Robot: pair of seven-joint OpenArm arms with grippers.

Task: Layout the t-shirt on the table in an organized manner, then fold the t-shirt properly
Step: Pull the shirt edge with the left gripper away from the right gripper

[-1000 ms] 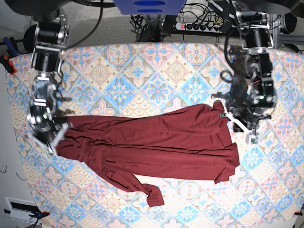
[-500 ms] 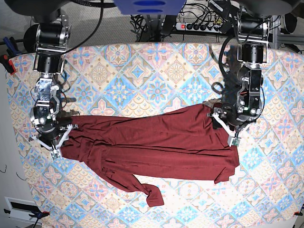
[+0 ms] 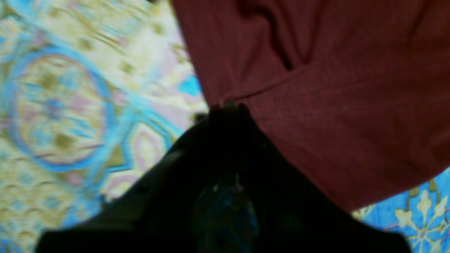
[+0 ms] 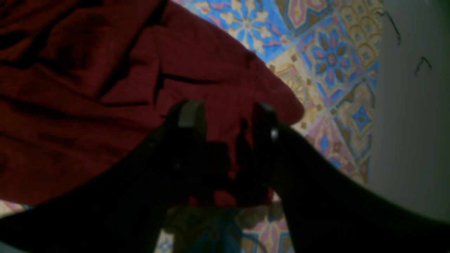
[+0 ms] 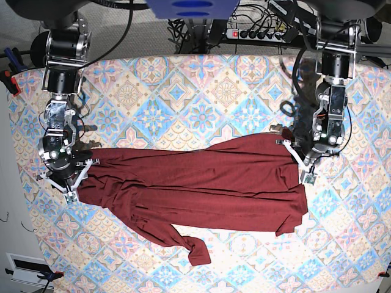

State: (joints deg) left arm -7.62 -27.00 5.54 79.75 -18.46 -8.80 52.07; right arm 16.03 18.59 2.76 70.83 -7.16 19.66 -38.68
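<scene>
The t-shirt (image 5: 201, 183) is spread across the middle of the table (image 5: 201, 91), stretched between the two grippers, with one sleeve trailing toward the near edge.

The left gripper (image 3: 226, 107) is seen with its fingers pressed together, and a hem corner of the maroon cloth is pinched at their tips. In the left wrist view the fabric is spread ahead of the tips and to their right, while bare patterned surface is seen to their left. In the base view this gripper (image 5: 300, 165) is placed at the upper corner of the garment.

The right gripper (image 4: 225, 116) is seen with its fingers apart, and a fold of cloth is lying between them. Whether the cloth is really squeezed cannot be told. The garment is spread ahead and to the left of these fingers; the table edge is found to their right.
</scene>
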